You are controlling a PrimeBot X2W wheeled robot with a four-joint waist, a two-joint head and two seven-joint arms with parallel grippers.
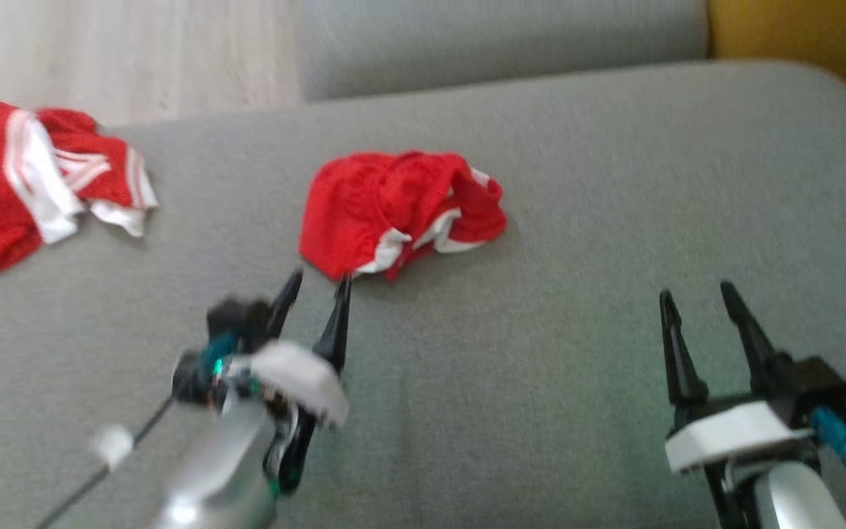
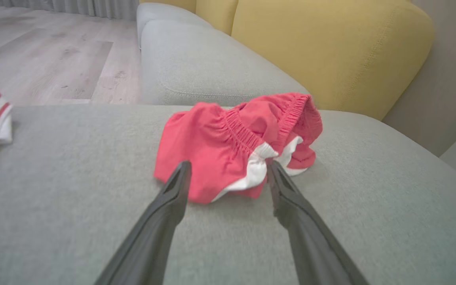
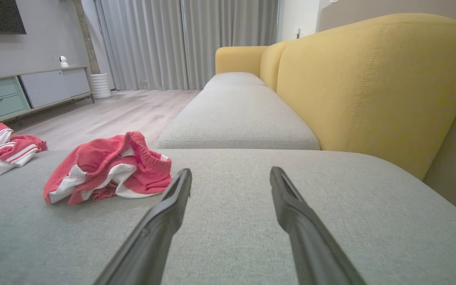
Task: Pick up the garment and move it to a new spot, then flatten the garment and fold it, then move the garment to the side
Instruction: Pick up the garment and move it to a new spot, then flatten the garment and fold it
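Observation:
The garment (image 1: pixel 401 213), red shorts with white trim and an elastic waistband, lies crumpled near the middle of the grey sofa cushion (image 1: pixel 540 353). My left gripper (image 1: pixel 318 285) is open just in front of its near edge, with nothing between the fingers. In the left wrist view the garment (image 2: pixel 228 150) sits right beyond the spread fingertips of the left gripper (image 2: pixel 228 170). My right gripper (image 1: pixel 695 292) is open over bare cushion to the right, well apart from the garment. In the right wrist view the garment (image 3: pixel 109 168) lies left of the open right gripper (image 3: pixel 230 176).
A second red and white garment (image 1: pixel 41 180) lies bunched at the cushion's far left edge. A yellow backrest (image 3: pixel 370 79) rises on the right side. Another grey cushion (image 3: pixel 236 114) extends beyond, with wooden floor (image 2: pixel 46 59) past the left edge.

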